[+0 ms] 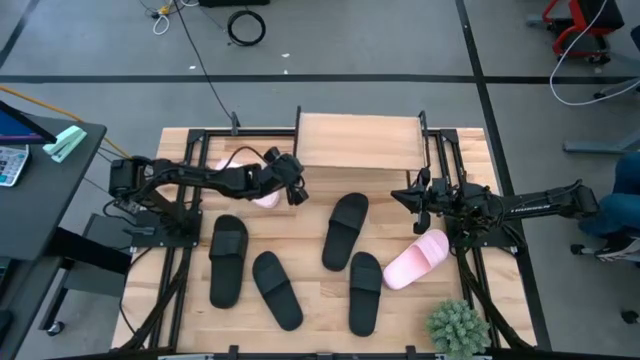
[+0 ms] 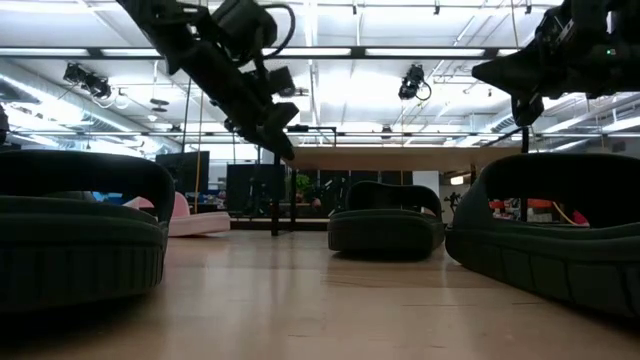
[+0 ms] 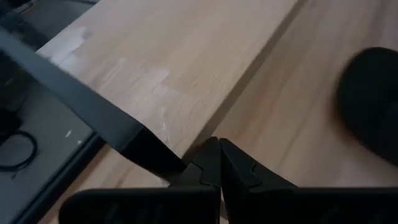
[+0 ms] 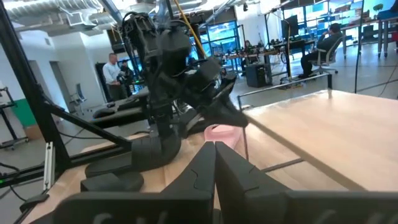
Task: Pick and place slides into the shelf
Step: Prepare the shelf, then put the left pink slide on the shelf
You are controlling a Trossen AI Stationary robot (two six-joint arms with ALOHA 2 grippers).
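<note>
We see four black slides (image 1: 346, 231) lying lengthwise toward the shelf (image 1: 357, 140) mid-table, their wide straps up, one pink slide (image 1: 416, 259) angled near the right edge, another (image 1: 262, 193) left of the shelf. The left gripper (image 1: 296, 193), fingers pressed together and empty, hovers beside that pink slide at the shelf's corner. The right gripper (image 1: 413, 195) is likewise closed on nothing, high above the table near the shelf's front right corner.
</note>
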